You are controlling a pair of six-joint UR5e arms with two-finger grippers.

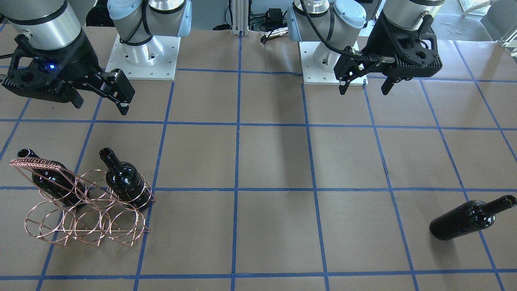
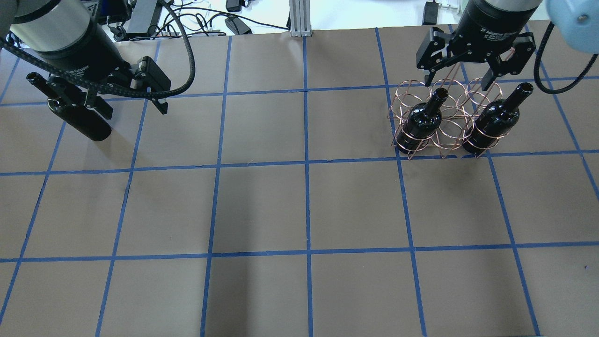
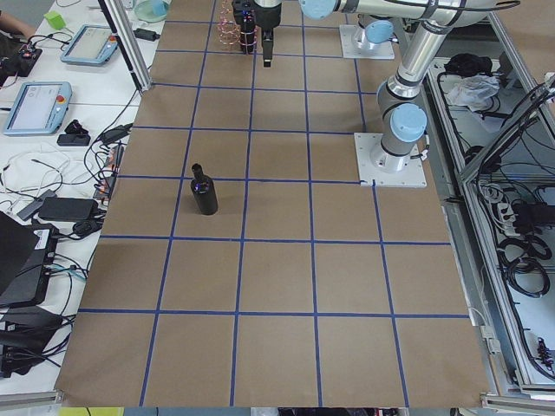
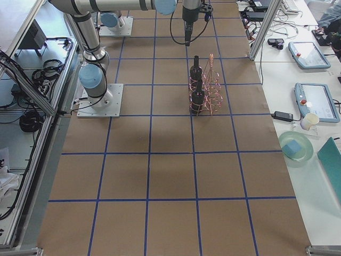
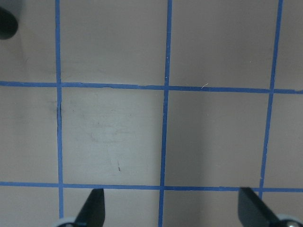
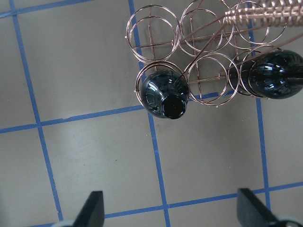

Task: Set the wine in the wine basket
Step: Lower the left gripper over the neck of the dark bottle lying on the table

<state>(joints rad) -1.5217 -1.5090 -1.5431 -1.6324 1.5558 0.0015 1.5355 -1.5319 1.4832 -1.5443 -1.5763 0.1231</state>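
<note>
The copper wire wine basket stands on the table with two black wine bottles in its rings, necks up. It also shows in the overhead view and the right wrist view. A third black wine bottle stands alone and upright at the other end of the table, as the exterior left view shows. My left gripper is open and empty, above the table beside that lone bottle. My right gripper is open and empty, above and just beside the basket.
Brown table cover with a grid of blue tape lines. The two arm bases stand on white plates at the robot's edge. Cables lie past the far table edge.
</note>
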